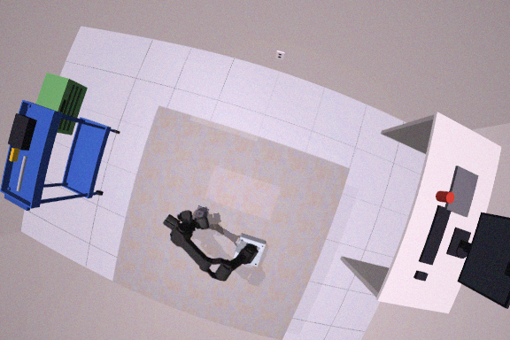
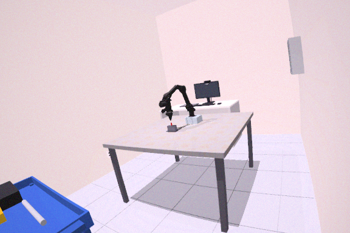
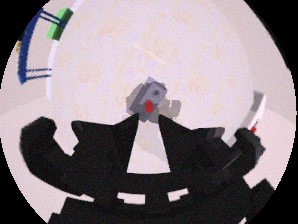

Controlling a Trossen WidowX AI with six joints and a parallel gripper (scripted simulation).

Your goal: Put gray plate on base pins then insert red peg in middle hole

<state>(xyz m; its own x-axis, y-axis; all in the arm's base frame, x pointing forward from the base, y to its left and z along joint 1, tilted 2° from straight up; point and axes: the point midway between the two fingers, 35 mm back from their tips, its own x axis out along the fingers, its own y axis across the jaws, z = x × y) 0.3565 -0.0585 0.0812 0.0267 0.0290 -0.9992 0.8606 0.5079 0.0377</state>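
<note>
The gray plate (image 3: 145,96) appears to lie flat on the base (image 2: 172,128), with a round pin end showing at one side in the wrist view; the other pin is hidden or too small to tell. The red peg (image 2: 171,124) (image 3: 149,106) stands upright at the plate's middle, with its upper part showing above it. How deep it sits cannot be told. My gripper (image 2: 171,119) (image 3: 148,116) is partly open and empty, pointing down just above the peg, with a small gap between fingertips and peg. In the top view the arm hides the peg.
The arm's white mounting block (image 1: 258,253) (image 2: 194,119) stands on the table (image 1: 293,186) (image 2: 201,139). A blue cart (image 1: 27,155) and a green box (image 1: 51,90) stand off one side. A white desk (image 1: 426,181) with a monitor (image 1: 492,257) stands off the other side.
</note>
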